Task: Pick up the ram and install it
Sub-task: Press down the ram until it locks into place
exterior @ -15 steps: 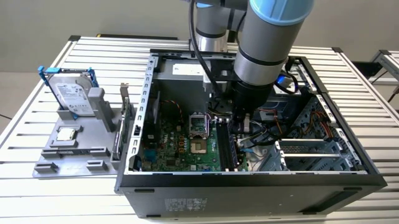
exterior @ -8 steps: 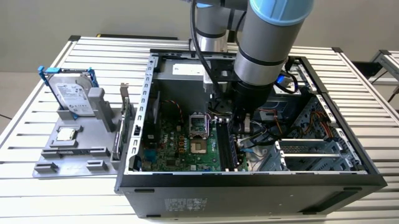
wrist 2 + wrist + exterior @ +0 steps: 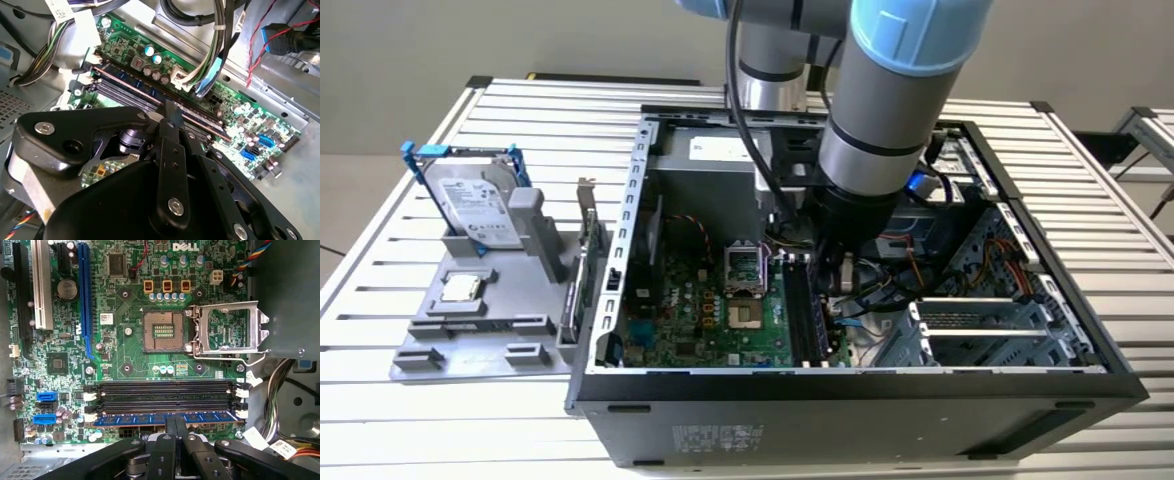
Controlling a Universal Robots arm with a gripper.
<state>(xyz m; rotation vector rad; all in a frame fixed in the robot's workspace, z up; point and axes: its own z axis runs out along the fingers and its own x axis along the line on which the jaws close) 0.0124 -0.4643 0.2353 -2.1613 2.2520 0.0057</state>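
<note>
In the first wrist view the gripper is pointing down at the motherboard, its two black fingertips pressed together so that no gap is showing between them, and they are meeting the upper edge of the ram near the middle of its length. The ram is lying seated lengthwise in the memory slot nearest the gripper, a blue strip with dark chips running out to both sides of the fingers rather than between them. Just beyond the ram, three empty black memory slots are lying parallel to it (their white end latches are showing). Farther across the motherboard from the ram, the open processor socket is sitting beside its raised metal frame. In the second wrist view the fingertips are touching down on the same row of slots. In the exterior view the arm is reaching down into the open computer case, and well apart from the case, toward the exterior view's left, a hard drive is standing in a grey holder.
</note>
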